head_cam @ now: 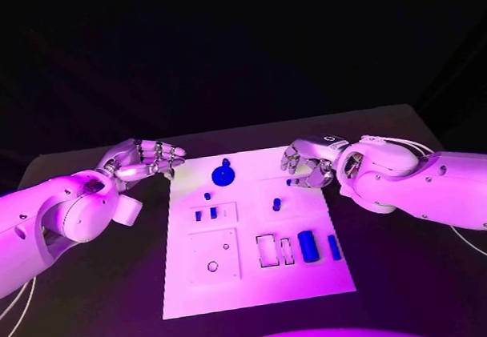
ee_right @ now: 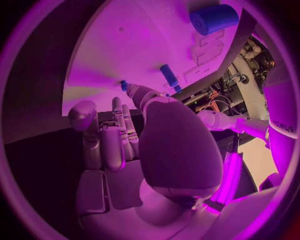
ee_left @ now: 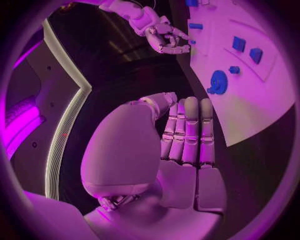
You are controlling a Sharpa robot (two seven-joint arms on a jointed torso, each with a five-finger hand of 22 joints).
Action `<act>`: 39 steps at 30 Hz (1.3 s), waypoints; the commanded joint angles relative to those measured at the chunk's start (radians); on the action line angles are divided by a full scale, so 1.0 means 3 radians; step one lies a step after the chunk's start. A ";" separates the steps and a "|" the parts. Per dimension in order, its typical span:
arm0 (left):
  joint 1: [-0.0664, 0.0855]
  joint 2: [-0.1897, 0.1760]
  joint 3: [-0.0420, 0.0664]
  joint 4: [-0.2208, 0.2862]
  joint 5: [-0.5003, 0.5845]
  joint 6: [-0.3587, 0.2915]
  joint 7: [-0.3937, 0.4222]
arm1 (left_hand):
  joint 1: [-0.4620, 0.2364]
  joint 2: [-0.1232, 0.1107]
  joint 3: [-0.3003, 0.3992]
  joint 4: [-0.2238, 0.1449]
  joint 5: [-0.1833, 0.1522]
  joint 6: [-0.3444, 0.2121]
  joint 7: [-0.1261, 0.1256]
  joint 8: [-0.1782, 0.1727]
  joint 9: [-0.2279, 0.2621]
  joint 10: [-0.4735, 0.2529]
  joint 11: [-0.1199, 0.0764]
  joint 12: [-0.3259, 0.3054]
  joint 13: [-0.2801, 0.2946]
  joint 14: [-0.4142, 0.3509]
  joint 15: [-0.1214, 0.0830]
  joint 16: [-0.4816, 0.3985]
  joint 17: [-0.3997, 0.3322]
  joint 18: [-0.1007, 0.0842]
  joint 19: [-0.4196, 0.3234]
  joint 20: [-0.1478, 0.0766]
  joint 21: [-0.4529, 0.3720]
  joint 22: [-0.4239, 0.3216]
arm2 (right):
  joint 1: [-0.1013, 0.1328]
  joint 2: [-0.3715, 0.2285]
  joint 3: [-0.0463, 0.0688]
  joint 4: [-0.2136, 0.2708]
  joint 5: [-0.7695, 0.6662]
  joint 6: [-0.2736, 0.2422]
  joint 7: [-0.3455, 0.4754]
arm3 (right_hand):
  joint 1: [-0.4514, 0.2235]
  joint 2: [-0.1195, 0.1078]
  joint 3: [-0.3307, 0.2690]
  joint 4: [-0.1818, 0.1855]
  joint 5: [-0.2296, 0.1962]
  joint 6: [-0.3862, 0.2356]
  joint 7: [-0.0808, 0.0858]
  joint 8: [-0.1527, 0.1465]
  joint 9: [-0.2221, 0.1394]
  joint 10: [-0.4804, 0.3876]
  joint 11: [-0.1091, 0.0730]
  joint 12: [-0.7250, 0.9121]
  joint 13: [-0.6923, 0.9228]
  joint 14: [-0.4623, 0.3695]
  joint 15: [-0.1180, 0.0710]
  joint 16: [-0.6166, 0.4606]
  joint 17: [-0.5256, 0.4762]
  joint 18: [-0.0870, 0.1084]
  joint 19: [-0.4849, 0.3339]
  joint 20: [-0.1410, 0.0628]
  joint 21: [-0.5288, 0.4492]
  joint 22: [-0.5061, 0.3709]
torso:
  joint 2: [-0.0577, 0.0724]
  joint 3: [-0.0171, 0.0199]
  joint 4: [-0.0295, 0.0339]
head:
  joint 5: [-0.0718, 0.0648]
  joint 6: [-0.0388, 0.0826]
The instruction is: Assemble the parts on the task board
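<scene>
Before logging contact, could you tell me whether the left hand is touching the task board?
Apart. The left wrist view shows bare black table between the left hand and the task board.

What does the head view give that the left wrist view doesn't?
Head view alone: the whole board with its near end, the large cylinder and the slim bar beside it, and the cut-out plates toward the robot. Left wrist view alone: the left hand from behind, fingers straight and side by side, holding nothing, off the board's edge. Both: the round blue part at the board's far end, the right hand over the far right edge, and small blue pieces mid-board.
</scene>
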 commanded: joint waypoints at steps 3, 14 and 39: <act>0.0001 -0.0019 0.0004 0.0078 0.0305 0.0139 0.0187 | -0.0038 0.0023 -0.0048 -0.0002 0.0015 -0.0127 0.0039 -0.0043 -0.0023 -0.0058 0.0024 0.0002 -0.0012 -0.0008 0.0022 -0.0017 -0.0007 0.0040 0.0012 0.0017 -0.0049 -0.0031 | -0.0020 0.0026 -0.0002 0.0007 -0.0300 0.0182 -0.0113 | -0.0025 0.0000 -0.0025 -0.0010 -0.0015 0.0043 -0.0008 -0.0011 0.0006 0.0026 -0.0003 -0.0020 -0.0008 0.0130 0.0013 0.0018 0.0007 -0.0039 0.0028 0.0004 0.0016 0.0007 | 0.0002 0.0001 -0.0003 | -0.0019 -0.0014; 0.0001 -0.0021 0.0005 0.0140 0.0286 0.0149 0.0181 | -0.0047 0.0025 -0.0058 0.0003 0.0013 -0.0137 0.0046 -0.0046 -0.0024 -0.0068 0.0031 0.0003 -0.0014 -0.0009 0.0029 -0.0016 -0.0008 0.0039 0.0016 0.0022 -0.0060 -0.0039 | -0.0103 0.0124 -0.0007 -0.0046 -0.0454 0.0132 -0.0150 | -0.0064 0.0059 0.0044 0.0015 -0.0024 0.0129 -0.0054 -0.0010 0.0016 0.0140 -0.0051 -0.0009 -0.0036 0.0122 -0.0025 0.0021 -0.0007 -0.0035 0.0031 -0.0028 -0.0006 0.0015 | 0.0005 0.0013 0.0000 | -0.0037 -0.0017; 0.0002 -0.0030 0.0005 0.0175 0.0021 0.0192 0.0097 | -0.0068 0.0026 -0.0092 0.0016 0.0008 -0.0194 0.0070 -0.0064 -0.0032 -0.0124 0.0054 0.0001 -0.0023 -0.0024 0.0050 -0.0015 -0.0015 0.0040 0.0028 0.0039 -0.0108 -0.0073 | -0.0181 0.0168 -0.0011 -0.0053 -0.0828 0.0298 -0.0360 | -0.0015 0.0202 0.0697 -0.0423 -0.0024 0.0571 -0.0156 0.0167 0.0183 0.0678 -0.0191 0.0090 0.0082 0.0136 -0.0161 0.0062 0.0042 -0.0080 0.0117 -0.0155 0.0318 0.0305 | 0.0000 0.0009 -0.0003 | -0.0054 -0.0055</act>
